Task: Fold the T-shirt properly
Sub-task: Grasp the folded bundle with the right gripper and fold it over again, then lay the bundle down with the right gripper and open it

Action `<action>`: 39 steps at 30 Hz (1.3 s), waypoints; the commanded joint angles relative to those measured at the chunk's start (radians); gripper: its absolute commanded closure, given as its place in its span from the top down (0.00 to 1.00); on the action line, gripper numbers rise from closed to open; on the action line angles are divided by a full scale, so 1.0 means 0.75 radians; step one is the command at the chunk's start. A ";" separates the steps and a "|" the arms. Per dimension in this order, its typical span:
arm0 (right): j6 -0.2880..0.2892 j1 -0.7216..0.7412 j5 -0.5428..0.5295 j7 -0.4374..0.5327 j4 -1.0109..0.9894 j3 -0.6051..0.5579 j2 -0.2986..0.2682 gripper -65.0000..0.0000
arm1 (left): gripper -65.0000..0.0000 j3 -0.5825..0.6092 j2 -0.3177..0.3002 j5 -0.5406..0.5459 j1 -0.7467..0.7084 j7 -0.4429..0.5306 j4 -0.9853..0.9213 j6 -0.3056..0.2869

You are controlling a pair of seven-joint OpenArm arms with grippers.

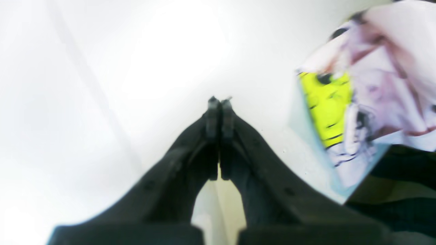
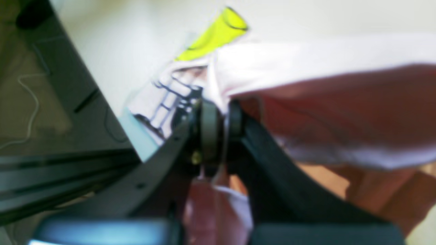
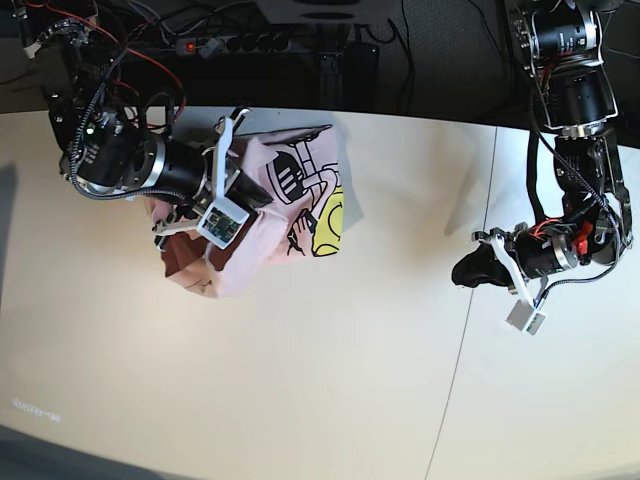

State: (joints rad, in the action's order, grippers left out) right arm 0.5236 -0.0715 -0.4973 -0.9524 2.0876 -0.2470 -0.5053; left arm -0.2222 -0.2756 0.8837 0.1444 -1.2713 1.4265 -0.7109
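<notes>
The pale pink T-shirt [image 3: 290,205] lies bunched near the table's back left, its black-line print with a yellow patch facing up. My right gripper [image 2: 219,109] is shut on a fold of the T-shirt [image 2: 306,61], and pink cloth hangs between and below its fingers. In the base view the right gripper [image 3: 258,197] sits on top of the bunch. My left gripper [image 1: 220,102] is shut with nothing in it, low over bare white table. The T-shirt [image 1: 391,85] shows at the upper right of its view. In the base view the left gripper [image 3: 462,272] is far right of the shirt.
A power strip [image 3: 230,44] and tangled cables run behind the table's back edge. A seam [image 3: 470,300] crosses the white table [image 3: 300,380] on the right. The table's edge and a dark frame [image 2: 51,85] show left of the right gripper.
</notes>
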 commanded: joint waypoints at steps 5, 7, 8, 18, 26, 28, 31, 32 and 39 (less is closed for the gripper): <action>0.022 0.021 0.108 0.055 0.022 -0.128 0.037 0.00 | 0.00 -0.002 -0.032 -0.058 0.027 0.059 0.022 0.017; -0.007 0.021 0.210 0.089 0.022 -0.190 0.035 0.00 | 0.00 -0.002 -0.038 -0.084 0.027 0.070 0.022 0.017; -0.011 0.021 0.261 0.107 0.021 -0.217 0.035 0.00 | 0.00 -0.002 -0.043 -0.087 0.026 0.074 0.022 0.017; -0.010 0.021 0.560 0.279 -0.050 -0.394 0.036 0.00 | 0.00 -0.001 -0.075 -0.228 0.025 0.143 0.023 0.017; -0.011 0.021 0.647 0.364 -0.247 -0.424 0.172 0.00 | 0.25 -0.002 -0.199 -0.208 0.025 0.144 0.023 0.017; -0.010 0.031 0.626 0.398 -0.280 -0.424 0.212 0.00 | 0.26 -0.002 -0.228 -0.186 0.025 0.143 0.023 0.017; -0.011 0.074 0.617 0.398 -0.305 -0.424 0.262 0.07 | 0.26 -0.002 -0.261 -0.164 0.025 0.132 0.023 0.017; -0.011 0.086 0.617 0.398 -0.306 -0.424 0.275 0.15 | 0.26 -0.002 -0.272 -0.149 0.024 0.122 0.023 0.017; -0.010 0.140 0.511 0.397 -0.305 -0.424 0.372 0.50 | 0.26 -0.003 -0.337 -0.005 0.025 0.058 0.023 0.017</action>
State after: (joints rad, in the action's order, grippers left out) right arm 0.5121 0.0174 -0.1032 -0.6807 1.8416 -0.5678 -0.2314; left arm -0.2173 -0.5068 0.8646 0.1440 -1.2415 1.4265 -0.7113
